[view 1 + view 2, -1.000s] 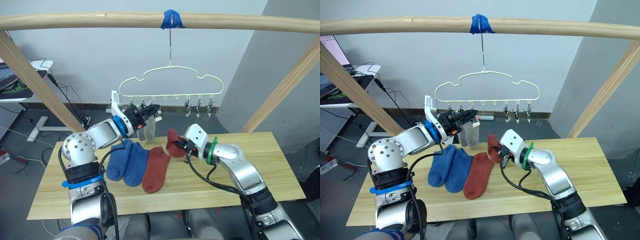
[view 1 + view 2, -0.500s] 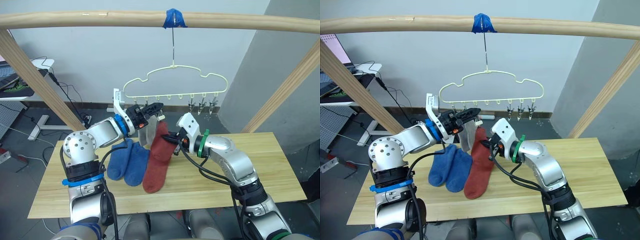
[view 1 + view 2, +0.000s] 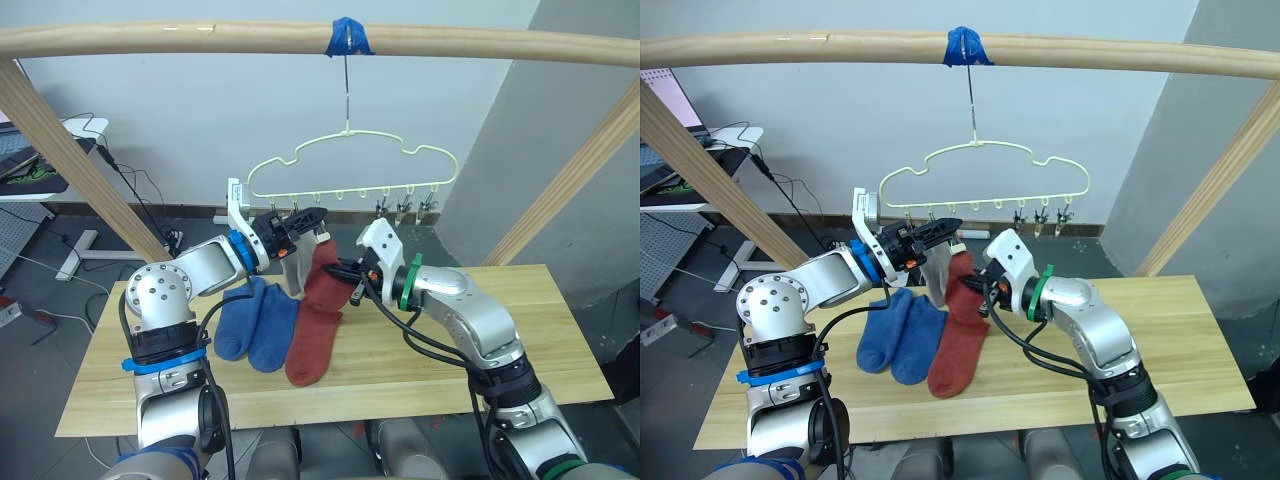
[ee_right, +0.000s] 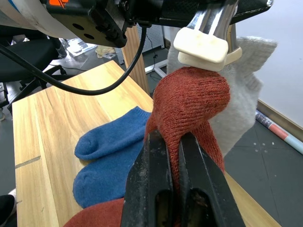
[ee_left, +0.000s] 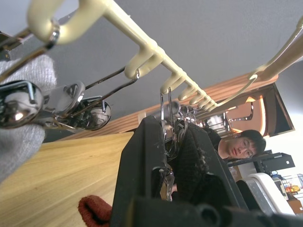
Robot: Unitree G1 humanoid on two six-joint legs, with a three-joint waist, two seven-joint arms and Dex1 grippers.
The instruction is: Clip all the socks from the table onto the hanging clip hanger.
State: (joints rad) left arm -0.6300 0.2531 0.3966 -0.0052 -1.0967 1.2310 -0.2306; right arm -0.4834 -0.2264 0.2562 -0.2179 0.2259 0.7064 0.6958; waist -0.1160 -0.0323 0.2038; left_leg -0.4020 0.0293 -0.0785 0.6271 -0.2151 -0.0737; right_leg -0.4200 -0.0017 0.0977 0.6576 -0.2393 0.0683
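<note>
Fingers of my right gripper (image 4: 171, 156) pinch the cuff of a rust-red sock (image 3: 318, 300), lifted toward the clip hanger (image 3: 350, 170). My left gripper (image 3: 305, 218) squeezes a clip (image 5: 166, 118) there, beside a hung grey sock (image 4: 246, 90). Two blue socks (image 3: 255, 320) and another red sock lie near the table's (image 3: 560, 330) middle. If the cuff sits shallow when I release the clip, I expect it to slip; pushing could swing the hanger.
</note>
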